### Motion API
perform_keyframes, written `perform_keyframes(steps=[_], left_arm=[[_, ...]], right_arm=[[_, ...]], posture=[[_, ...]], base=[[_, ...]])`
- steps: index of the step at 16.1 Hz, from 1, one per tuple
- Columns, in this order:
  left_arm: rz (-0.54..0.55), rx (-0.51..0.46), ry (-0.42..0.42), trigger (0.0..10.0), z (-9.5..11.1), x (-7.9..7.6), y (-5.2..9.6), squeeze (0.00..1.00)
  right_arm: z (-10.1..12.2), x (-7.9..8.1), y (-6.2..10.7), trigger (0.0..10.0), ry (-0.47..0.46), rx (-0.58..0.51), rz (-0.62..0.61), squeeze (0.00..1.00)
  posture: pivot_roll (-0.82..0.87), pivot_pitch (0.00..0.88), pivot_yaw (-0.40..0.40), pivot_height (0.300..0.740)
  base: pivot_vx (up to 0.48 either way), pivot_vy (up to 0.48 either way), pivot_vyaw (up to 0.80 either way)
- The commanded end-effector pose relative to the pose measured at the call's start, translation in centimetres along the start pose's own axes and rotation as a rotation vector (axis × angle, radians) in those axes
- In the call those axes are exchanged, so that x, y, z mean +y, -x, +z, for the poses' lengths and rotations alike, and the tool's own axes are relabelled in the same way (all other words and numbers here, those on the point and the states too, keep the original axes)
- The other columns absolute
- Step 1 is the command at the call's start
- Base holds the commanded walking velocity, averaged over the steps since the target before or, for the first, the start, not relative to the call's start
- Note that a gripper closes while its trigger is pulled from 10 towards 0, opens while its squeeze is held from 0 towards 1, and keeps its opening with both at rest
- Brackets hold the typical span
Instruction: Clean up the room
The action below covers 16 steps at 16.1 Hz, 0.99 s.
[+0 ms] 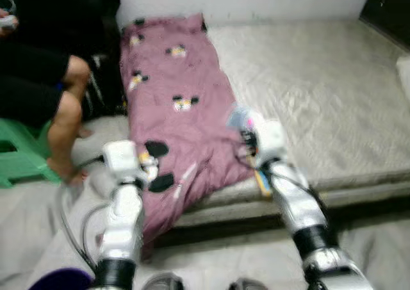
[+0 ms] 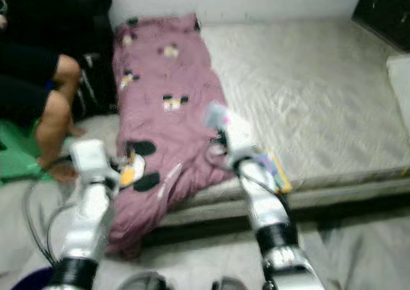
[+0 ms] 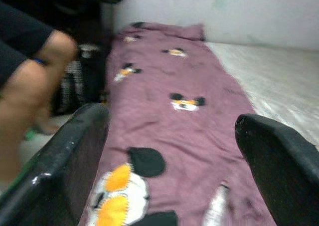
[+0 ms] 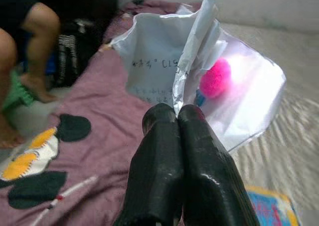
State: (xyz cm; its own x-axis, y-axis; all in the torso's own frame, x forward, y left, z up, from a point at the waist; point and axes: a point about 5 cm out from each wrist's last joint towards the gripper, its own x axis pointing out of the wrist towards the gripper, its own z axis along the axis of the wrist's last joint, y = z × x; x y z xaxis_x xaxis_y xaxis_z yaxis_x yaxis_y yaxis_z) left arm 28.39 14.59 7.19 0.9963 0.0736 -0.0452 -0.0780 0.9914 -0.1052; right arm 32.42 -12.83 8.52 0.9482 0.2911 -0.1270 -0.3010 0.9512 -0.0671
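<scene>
Right gripper [image 4: 177, 117], fingers pinched on a plastic bag [image 4: 234, 91], holds it above the pink blanket [image 1: 173, 104] on the bed [image 1: 320, 85]. Left gripper [image 3: 172, 151] gapes over the blanket; a person's leg [image 1: 64, 120] nearby; a book [image 2: 277, 170] at the mattress edge.

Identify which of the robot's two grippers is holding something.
The right gripper: it is shut on a clear plastic bag above the purple blanket. The left gripper is open and holds nothing.

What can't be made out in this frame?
- Bag contents: a pink ball shows in the right wrist view, the rest hidden behind crumpled plastic; writing too blurred to read.
- Book: cover blurred, partly behind the right arm.
- Person: cut off by the frame edge.
- Purple thing: cropped at the bottom edge.
</scene>
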Motion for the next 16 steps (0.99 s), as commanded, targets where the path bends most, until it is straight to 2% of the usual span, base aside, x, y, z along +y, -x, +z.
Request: perform_keyframes(steps=[1, 5, 6, 8, 16], left_arm=[[0.009, -0.028, -0.026, 10.0, 0.52, 0.70, -0.20, 0.00], [-0.013, -0.042, -0.034, 10.0, 0.60, 0.27, -0.08, 0.00], [-0.016, -0.044, -0.037, 10.0, 0.61, 0.19, -0.05, 0.00], [-0.021, -0.044, -0.047, 10.0, 0.63, 0.15, -0.01, 0.00], [-0.022, -0.042, -0.063, 10.0, 0.62, 0.30, 0.25, 0.00]], right_arm=[[0.85, 0.58, -0.38, 10.0, -0.003, -0.034, 0.015, 0.00], [0.84, 0.47, -0.34, 10.0, -0.006, -0.037, 0.011, 0.00], [1.04, 0.47, -0.35, 10.0, 0.017, -0.052, 0.018, 0.00], [1.37, 0.75, -0.33, 10.0, 0.038, -0.072, 0.038, 0.00], [1.04, 1.14, -0.04, 10.0, 0.025, -0.068, 0.051, 0.00]], posture=[[-0.05, 0.000, 0.018, 0.740], [-0.06, 0.000, 0.021, 0.740], [-0.06, 0.000, 0.021, 0.740], [-0.06, 0.000, 0.025, 0.740], [-0.06, 0.000, 0.028, 0.740]], base=[[0.000, 0.480, 0.00], [0.000, 0.000, 0.00], [0.000, 0.000, 0.00], [0.000, 0.000, 0.80], [0.000, 0.000, 0.80]])
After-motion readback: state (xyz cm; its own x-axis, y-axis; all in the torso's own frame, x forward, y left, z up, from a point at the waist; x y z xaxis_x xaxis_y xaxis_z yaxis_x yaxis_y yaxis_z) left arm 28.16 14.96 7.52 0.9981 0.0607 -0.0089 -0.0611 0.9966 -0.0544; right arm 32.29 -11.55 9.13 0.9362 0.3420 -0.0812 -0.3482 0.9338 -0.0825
